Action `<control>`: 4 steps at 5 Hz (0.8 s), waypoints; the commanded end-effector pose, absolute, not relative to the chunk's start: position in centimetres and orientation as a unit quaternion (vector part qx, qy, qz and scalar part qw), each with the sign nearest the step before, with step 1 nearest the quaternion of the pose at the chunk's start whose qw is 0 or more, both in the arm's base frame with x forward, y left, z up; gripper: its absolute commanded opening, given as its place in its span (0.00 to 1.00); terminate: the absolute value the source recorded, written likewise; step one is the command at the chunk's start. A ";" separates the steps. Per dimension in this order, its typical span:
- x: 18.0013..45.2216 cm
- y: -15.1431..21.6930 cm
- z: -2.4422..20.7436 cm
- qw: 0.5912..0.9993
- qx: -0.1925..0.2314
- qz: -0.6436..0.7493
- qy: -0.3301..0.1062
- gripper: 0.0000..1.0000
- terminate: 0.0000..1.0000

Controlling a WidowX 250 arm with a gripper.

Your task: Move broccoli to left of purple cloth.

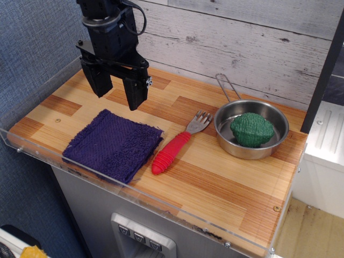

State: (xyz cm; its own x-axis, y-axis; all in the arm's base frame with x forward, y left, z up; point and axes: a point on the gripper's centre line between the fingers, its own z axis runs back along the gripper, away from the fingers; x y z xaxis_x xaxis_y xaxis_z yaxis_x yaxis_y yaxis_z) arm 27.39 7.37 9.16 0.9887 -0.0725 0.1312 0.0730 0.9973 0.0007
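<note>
The broccoli [252, 129], a lumpy green toy, sits inside the steel pan [228, 141] at the right of the wooden table. The purple cloth [114, 144] lies flat near the front left. My gripper [118, 92] hangs above the table behind the cloth's far edge, far left of the broccoli. Its two black fingers point down and stand apart, open, with nothing between them.
A fork with a red ribbed handle [173, 150] lies between the cloth and the pan. A clear acrylic rim [140, 193] runs along the table's front and left sides. A grey plank wall stands behind, and a white unit [325, 140] is at the right.
</note>
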 end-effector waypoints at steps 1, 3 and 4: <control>27.4 7.4 9.2 0.997 -0.002 -0.036 -0.066 1.00 0.00; 32.7 -0.1 7.4 0.989 -0.001 -0.112 -0.100 1.00 0.00; 35.3 -4.0 6.6 0.984 -0.003 -0.137 -0.112 1.00 0.00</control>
State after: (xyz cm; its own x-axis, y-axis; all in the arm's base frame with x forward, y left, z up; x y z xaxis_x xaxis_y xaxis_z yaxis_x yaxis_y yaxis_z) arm 34.86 -3.61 4.96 0.9497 -0.2627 0.1705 0.2636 0.9645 0.0178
